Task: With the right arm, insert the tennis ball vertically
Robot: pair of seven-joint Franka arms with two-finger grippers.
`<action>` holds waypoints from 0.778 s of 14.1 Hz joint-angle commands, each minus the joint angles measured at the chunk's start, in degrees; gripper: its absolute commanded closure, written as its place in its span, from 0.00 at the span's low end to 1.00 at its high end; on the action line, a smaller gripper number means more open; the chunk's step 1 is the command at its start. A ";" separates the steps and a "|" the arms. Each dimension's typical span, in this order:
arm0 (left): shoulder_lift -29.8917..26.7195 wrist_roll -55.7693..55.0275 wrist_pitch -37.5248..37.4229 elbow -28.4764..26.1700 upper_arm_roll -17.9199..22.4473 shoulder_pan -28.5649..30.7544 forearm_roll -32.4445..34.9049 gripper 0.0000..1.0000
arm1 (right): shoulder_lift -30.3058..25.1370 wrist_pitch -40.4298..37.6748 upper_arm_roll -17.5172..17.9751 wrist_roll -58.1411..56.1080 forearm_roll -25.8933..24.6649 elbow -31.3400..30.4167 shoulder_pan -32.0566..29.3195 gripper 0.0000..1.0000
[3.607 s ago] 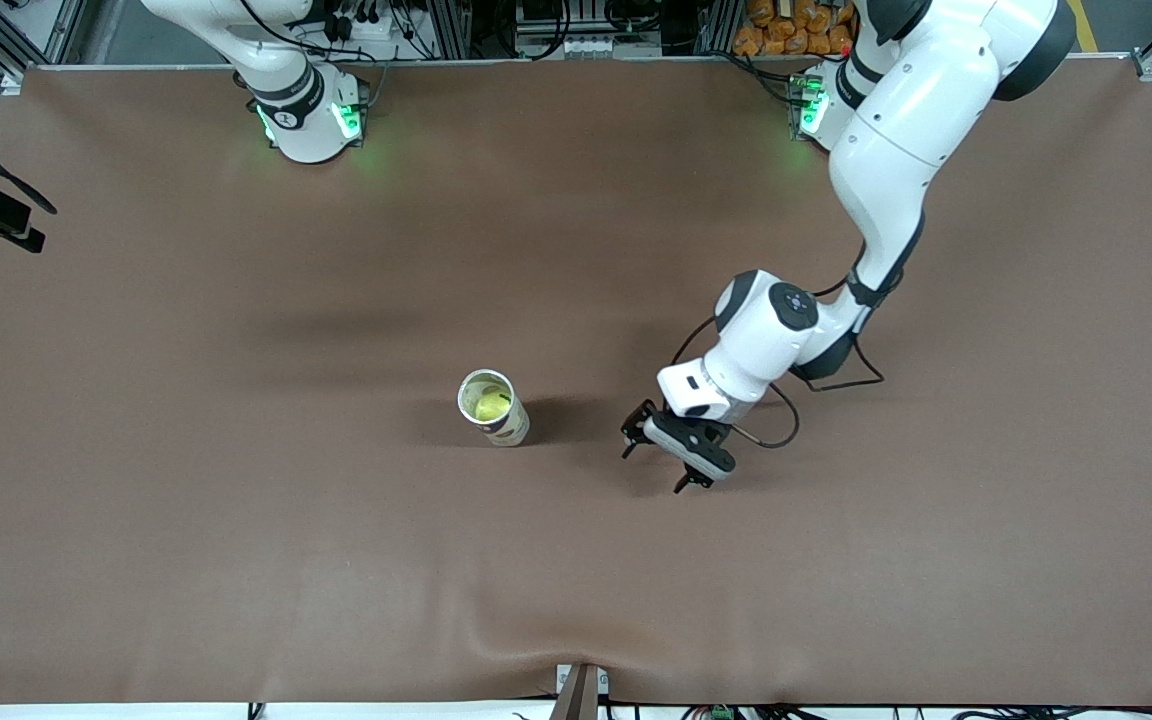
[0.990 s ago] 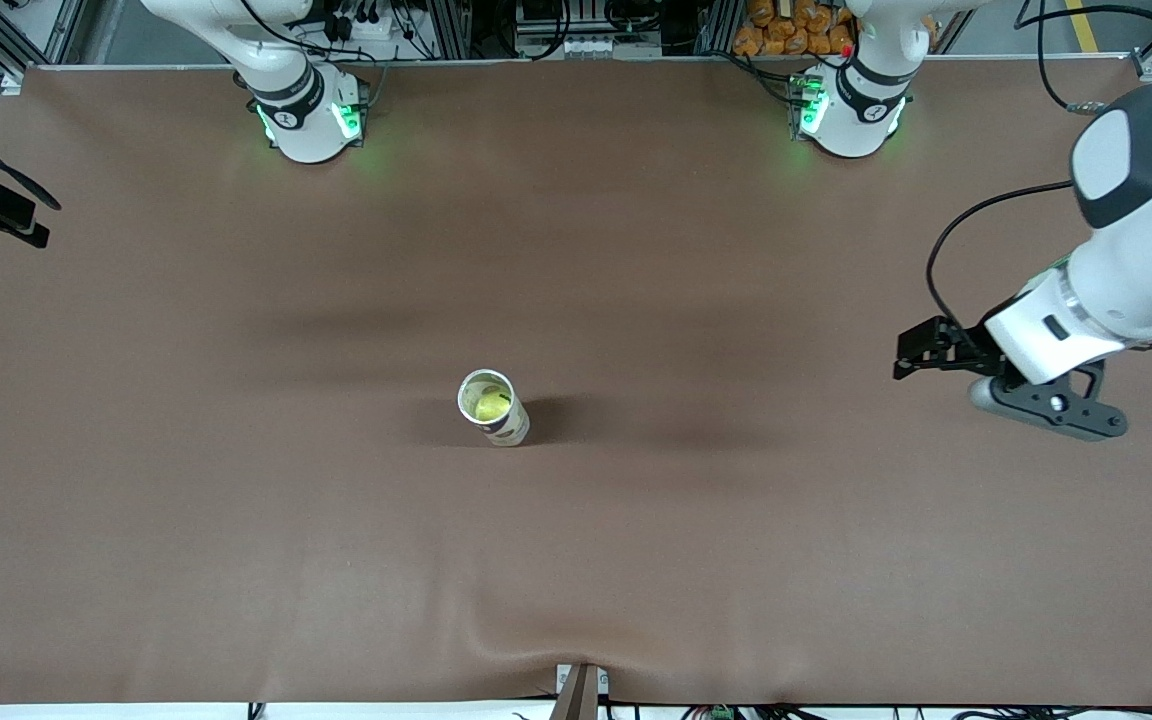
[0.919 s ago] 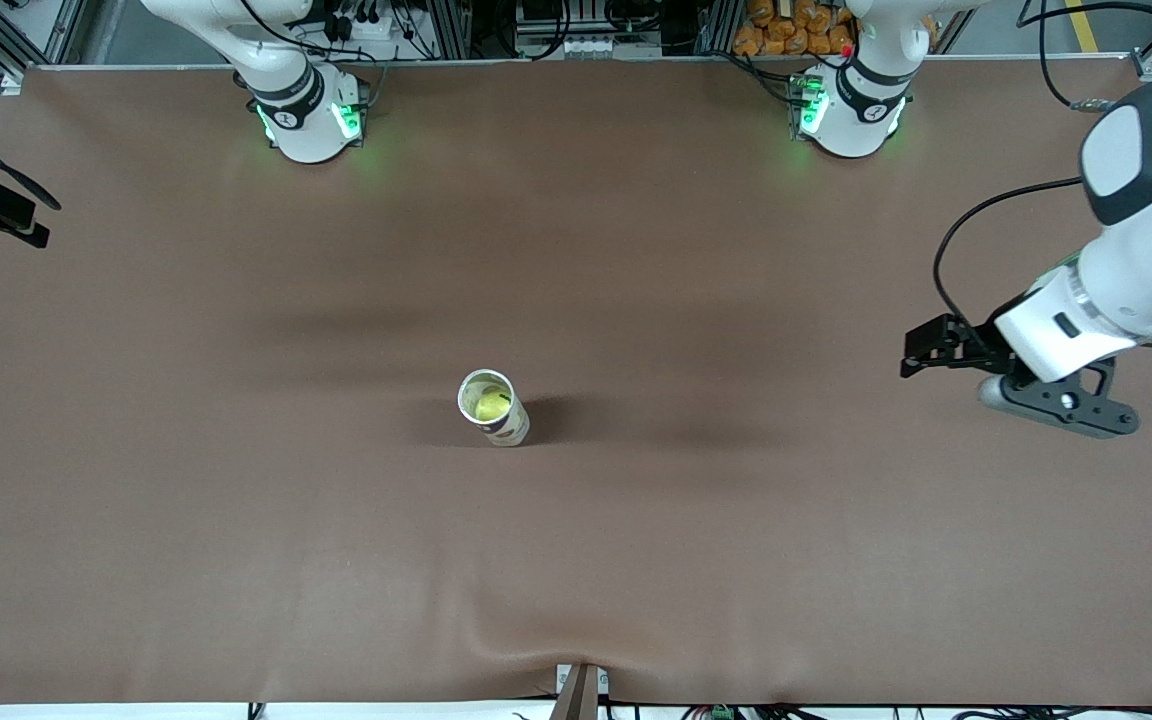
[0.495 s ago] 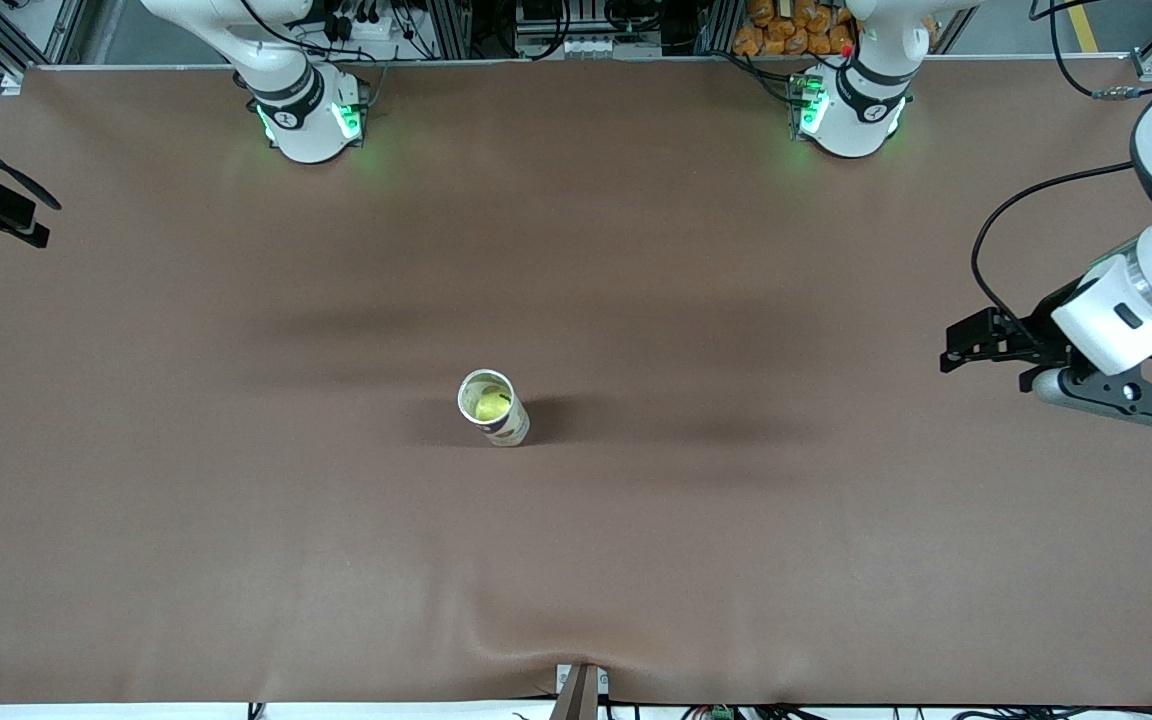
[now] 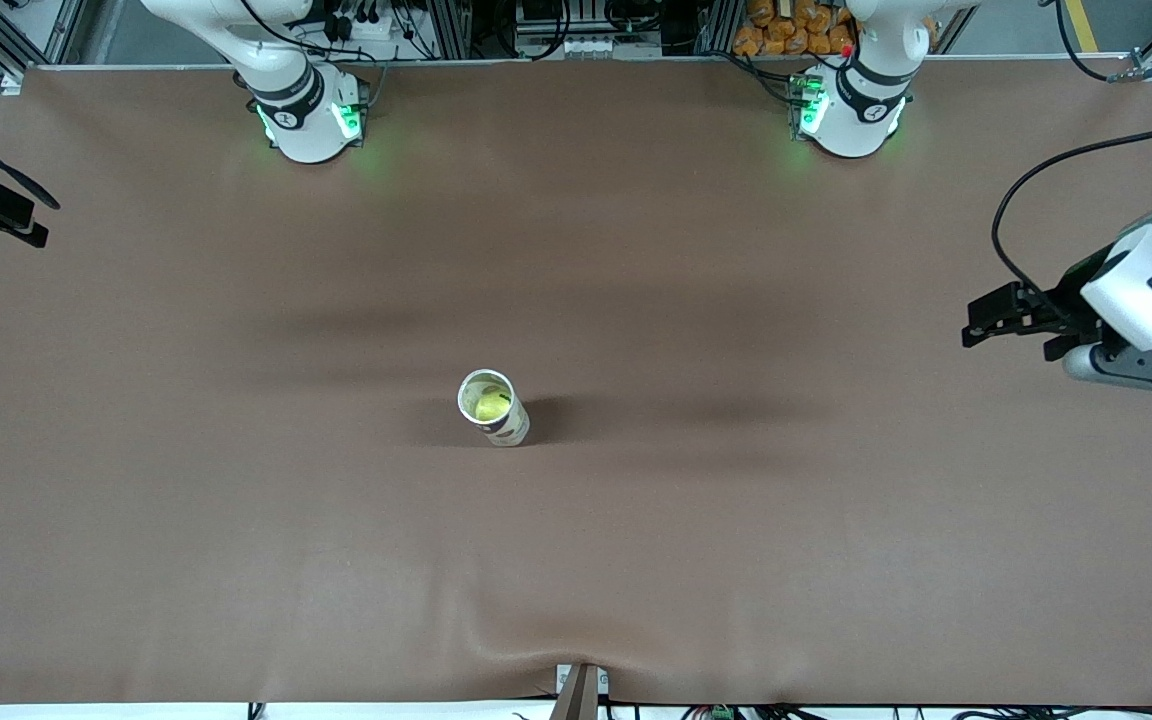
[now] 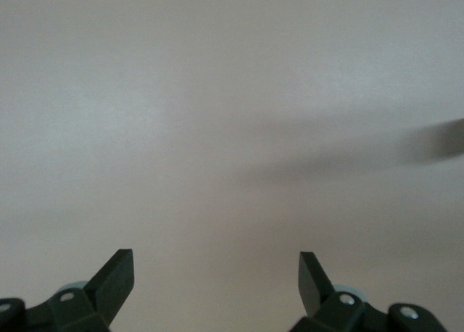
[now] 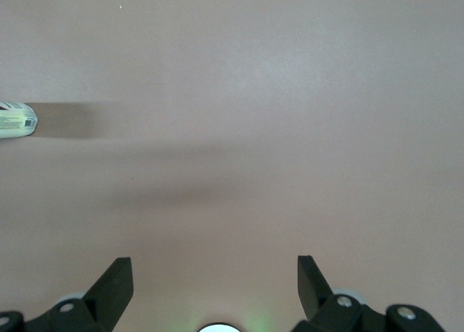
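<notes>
Ball (image 5: 489,405) sits inside upright can (image 5: 494,408) mid-table; insertion looks complete. Left gripper (image 5: 1011,325) is empty, jaws apart, over the left arm's end. Right gripper (image 7: 214,281) is empty, jaws apart. Advice: park both arms clear of can.

White jointed arms (image 5: 1151,285), green-lit bases (image 5: 308,120), black cables (image 5: 1036,190)

A yellow-green tennis ball (image 5: 489,405) sits inside the upright pale cylindrical can (image 5: 494,408) on the brown cloth-covered surface (image 5: 636,540). From the can, the left end effector (image 5: 1004,322) hangs well apart, over the surface's left-arm end. The right end effector (image 7: 214,288) hangs above the surface.
</notes>
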 commanded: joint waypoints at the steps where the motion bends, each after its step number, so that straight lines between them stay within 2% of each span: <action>1: -1.08 -0.78 -2.28 0.98 -0.29 1.73 2.16 0.00 | -0.02 -0.97 0.05 -0.29 -0.21 1.04 0.10 0.00; 6: -1.70 -0.16 -3.78 1.77 -0.46 1.73 6.81 0.00 | -0.02 -1.06 0.05 -0.29 -0.21 1.04 0.10 0.00; 11: -1.70 -0.16 -3.87 2.99 -0.46 2.69 6.74 0.00 | -0.02 -1.06 0.05 -0.29 -0.21 1.04 0.01 0.00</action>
